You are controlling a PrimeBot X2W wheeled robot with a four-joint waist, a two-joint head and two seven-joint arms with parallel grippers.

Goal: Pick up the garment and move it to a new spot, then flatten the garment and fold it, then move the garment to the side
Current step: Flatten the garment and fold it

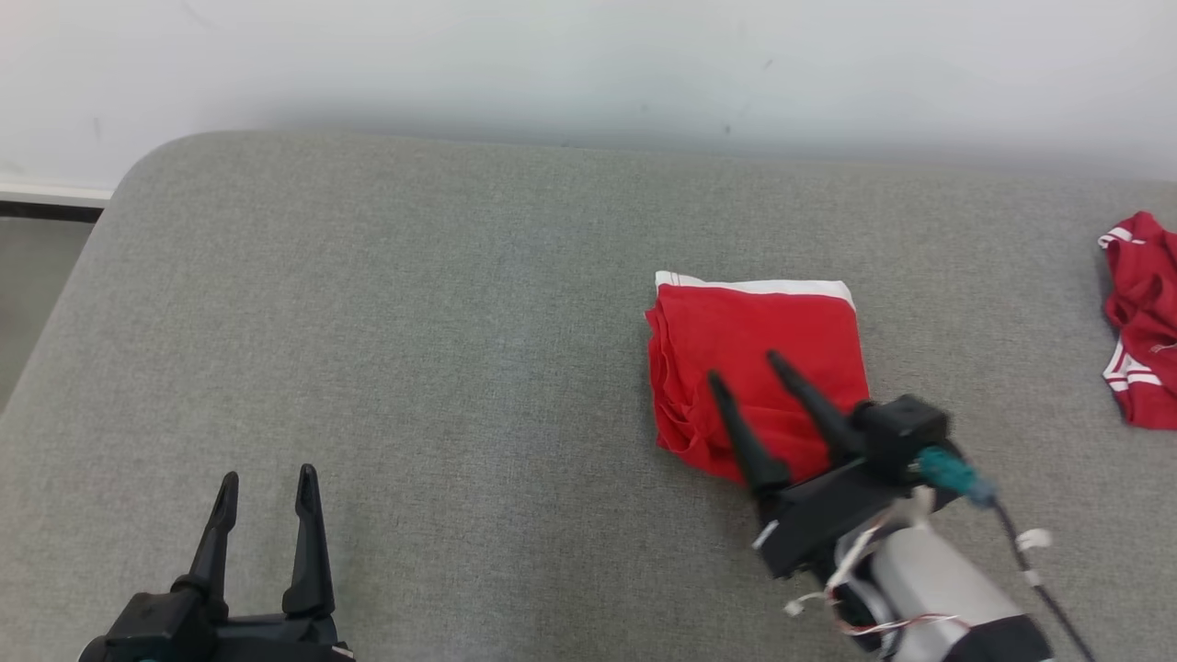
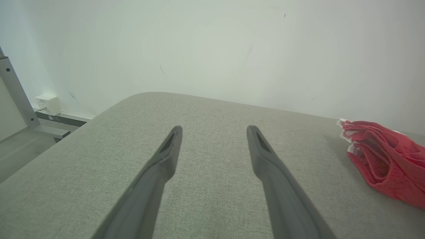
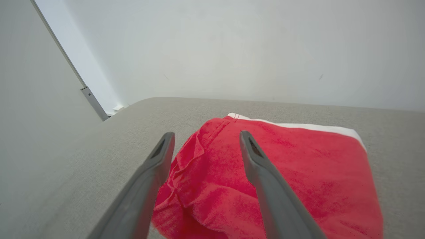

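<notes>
A pale wall backs the grey fabric-covered bench (image 1: 368, 322). The folded red shorts (image 1: 763, 322), trimmed in white, lie right of centre. They look light and limp, so best pinched through all layers at the bunched 9 o'clock edge. The right end effector (image 1: 743, 368), spread wide and empty, points toward 11 o'clock over their near half. The left end effector (image 1: 268, 473), also wide, sits well apart at 8 o'clock.
</notes>
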